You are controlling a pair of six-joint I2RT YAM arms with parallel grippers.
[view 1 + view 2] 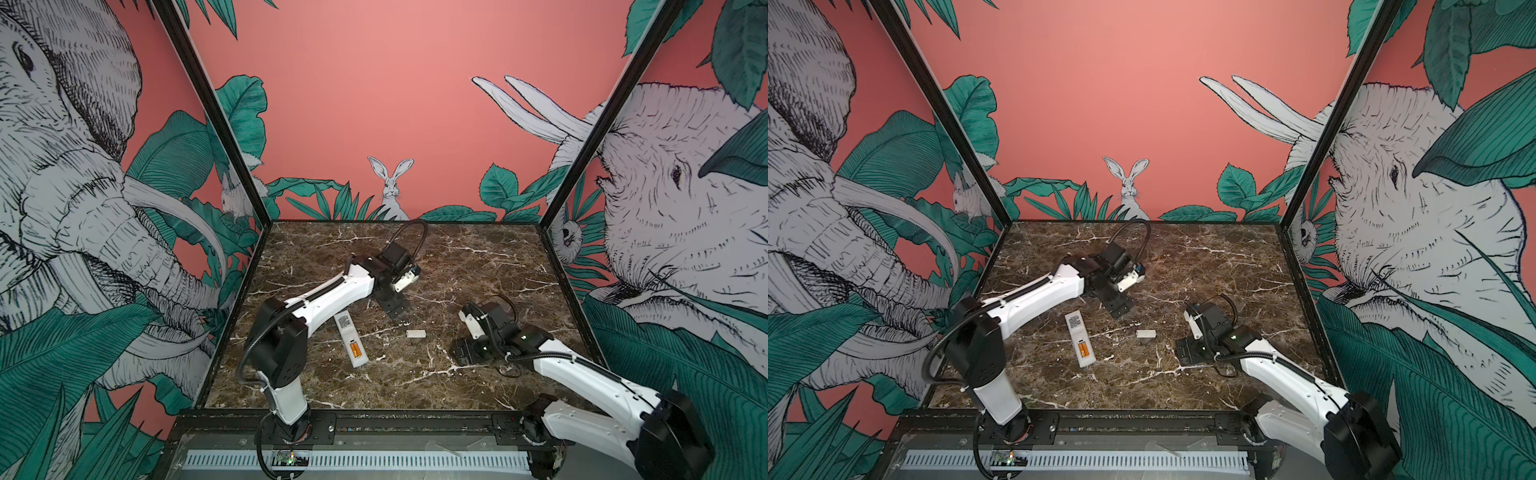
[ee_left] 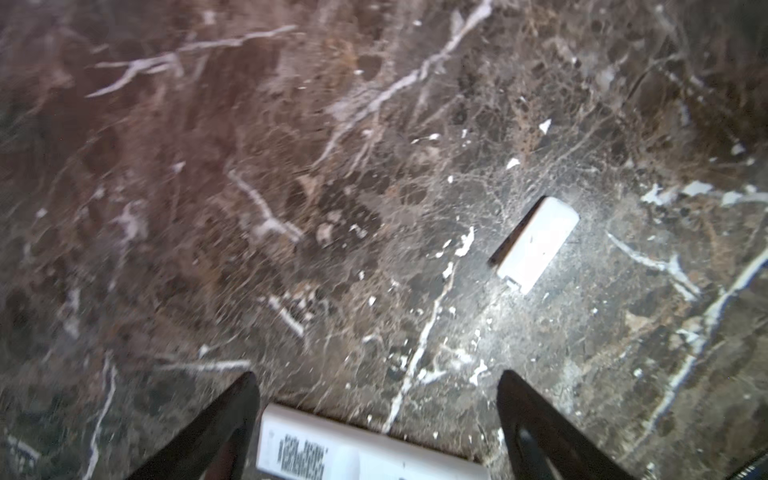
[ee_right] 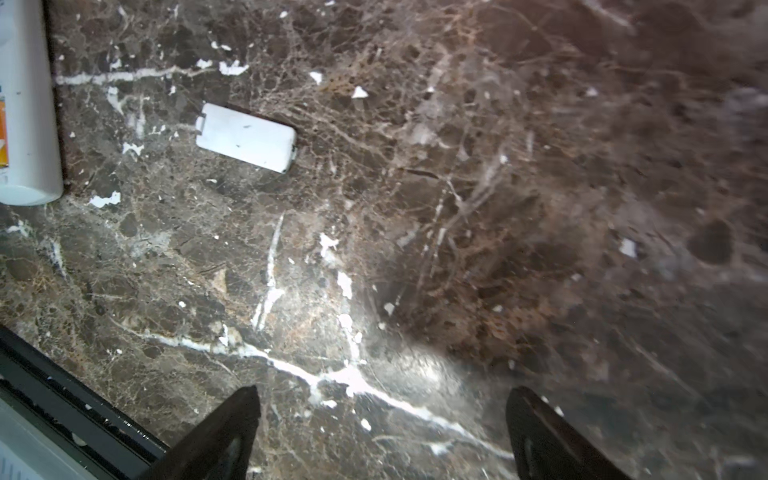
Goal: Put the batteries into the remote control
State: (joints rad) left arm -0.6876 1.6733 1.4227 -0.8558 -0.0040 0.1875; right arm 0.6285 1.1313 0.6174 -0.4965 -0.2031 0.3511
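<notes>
The remote control lies label-side up at the table's middle left, its battery bay uncovered. Orange batteries sit in that bay; I cannot make out each one. My left gripper hangs open just beyond the remote's labelled end. In the left wrist view the remote shows low between its spread fingers, which do not touch it. My right gripper is open over bare marble, well right of the remote; the gripper holds nothing.
A small loose white cover lies flat between the two grippers, right of the remote. The brown marble table is walled on three sides, with a black rail along its front edge.
</notes>
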